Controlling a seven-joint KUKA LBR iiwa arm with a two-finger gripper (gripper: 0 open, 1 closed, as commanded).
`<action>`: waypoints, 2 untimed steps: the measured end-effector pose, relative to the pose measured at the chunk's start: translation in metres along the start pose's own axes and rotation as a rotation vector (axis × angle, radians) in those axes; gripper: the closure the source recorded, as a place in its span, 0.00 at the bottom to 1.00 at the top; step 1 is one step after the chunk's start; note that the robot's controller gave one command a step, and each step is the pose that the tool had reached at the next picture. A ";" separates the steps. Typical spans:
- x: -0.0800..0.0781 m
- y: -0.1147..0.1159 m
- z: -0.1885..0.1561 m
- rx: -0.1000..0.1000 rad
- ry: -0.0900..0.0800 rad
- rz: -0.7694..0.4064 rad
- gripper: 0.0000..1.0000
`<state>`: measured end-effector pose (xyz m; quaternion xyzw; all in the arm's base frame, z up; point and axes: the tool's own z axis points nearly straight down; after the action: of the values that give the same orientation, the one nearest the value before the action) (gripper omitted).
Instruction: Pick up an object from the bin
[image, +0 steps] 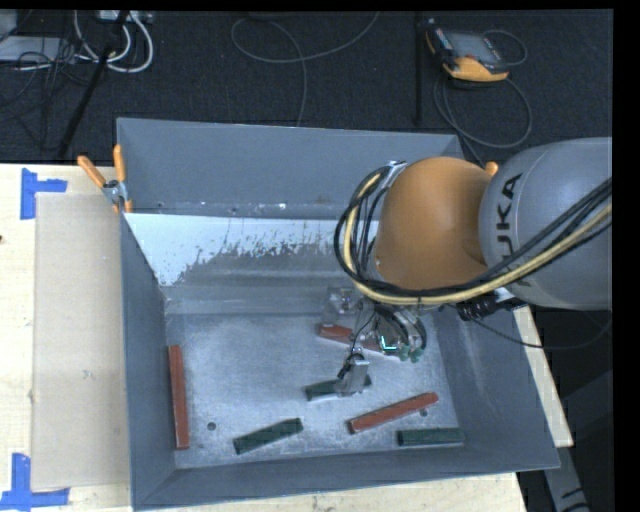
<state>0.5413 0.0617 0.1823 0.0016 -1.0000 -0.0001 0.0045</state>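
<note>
— Talk me through it, left side first.
— At the left wall of the bin (140, 300) I've got a long red-brown stick (177, 395) lying along the wall. Moving right, a dark green stick (267, 435) sits alone near the front edge.
— And mid-bin?
— That's the spot. A short dark green piece (322, 390) lies on the floor, and my gripper (352, 376) is down at its right end, apparently touching it. I can't tell whether the tool is spread or pinched together, because the orange wrist cover (430, 220) and its cables crowd in above it.
— Anything close by?
— A short red-brown piece (335, 332) just behind the gripper, toward the back wall.
— Further right?
— A tilted red-brown bar (392, 412) near the front, then a dark green bar (430, 437) just beside it, by the front right corner.
</note>
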 end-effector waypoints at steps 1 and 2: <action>-0.009 0.015 -0.103 0.002 -0.015 -0.368 0.00; 0.014 0.014 0.096 0.000 0.001 -0.408 0.00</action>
<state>0.5267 0.0759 0.0869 0.2042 -0.9789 -0.0009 0.0047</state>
